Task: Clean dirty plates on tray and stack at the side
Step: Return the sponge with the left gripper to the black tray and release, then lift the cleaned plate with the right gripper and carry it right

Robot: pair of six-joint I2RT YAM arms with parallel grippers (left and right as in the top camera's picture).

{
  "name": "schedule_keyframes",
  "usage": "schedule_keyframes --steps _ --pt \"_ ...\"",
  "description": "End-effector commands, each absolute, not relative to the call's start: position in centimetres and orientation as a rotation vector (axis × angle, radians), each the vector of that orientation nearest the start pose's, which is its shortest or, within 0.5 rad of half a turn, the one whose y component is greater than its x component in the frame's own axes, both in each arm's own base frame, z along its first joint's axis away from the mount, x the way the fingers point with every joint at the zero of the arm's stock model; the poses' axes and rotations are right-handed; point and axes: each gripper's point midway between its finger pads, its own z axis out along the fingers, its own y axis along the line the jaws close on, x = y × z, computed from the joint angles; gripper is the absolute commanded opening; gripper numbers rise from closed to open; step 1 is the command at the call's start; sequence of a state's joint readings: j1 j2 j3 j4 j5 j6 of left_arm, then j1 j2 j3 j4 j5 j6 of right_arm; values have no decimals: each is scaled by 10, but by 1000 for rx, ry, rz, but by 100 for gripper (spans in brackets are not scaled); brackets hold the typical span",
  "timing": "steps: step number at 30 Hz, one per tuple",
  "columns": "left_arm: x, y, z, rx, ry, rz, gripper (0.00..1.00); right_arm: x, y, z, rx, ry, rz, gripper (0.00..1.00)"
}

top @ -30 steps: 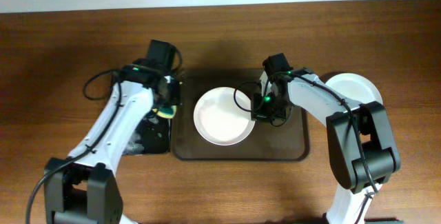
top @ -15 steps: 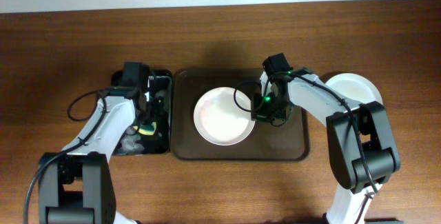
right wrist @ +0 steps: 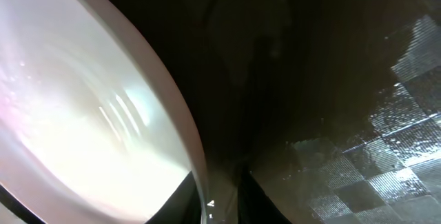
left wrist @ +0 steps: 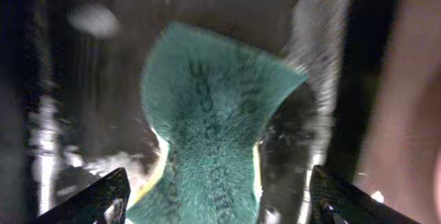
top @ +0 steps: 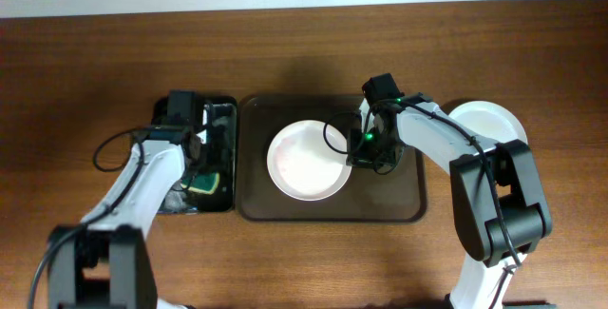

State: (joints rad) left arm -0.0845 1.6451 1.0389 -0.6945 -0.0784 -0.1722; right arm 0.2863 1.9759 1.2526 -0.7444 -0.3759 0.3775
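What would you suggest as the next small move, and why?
Probably grip the pinkish plate by its rim with the right gripper and lift it toward the white plate: it looks clean, and the sponge lies beneath the open left gripper.

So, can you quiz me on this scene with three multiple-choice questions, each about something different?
1. Where is the green sponge? A on bare wood; B in the black tray; C out of view.
2. How many plates lie on the brown tray? A one; B two; C three.
3. The left gripper is: A clamped on the sponge; B open; C hidden.
Answers: B, it lies in that tray; A, only one sits there; B, its fingers stand wide apart.
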Motion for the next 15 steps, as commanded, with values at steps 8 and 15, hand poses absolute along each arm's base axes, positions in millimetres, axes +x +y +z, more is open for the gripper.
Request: schedule_keyframes --steps 8,15 --pt "337 -27 93 -124 2793 -56 100 337 161 -1 106 3122 562 4" --pt "336 -27 93 -123 2797 -57 100 350 154 36 90 3024 504 4"
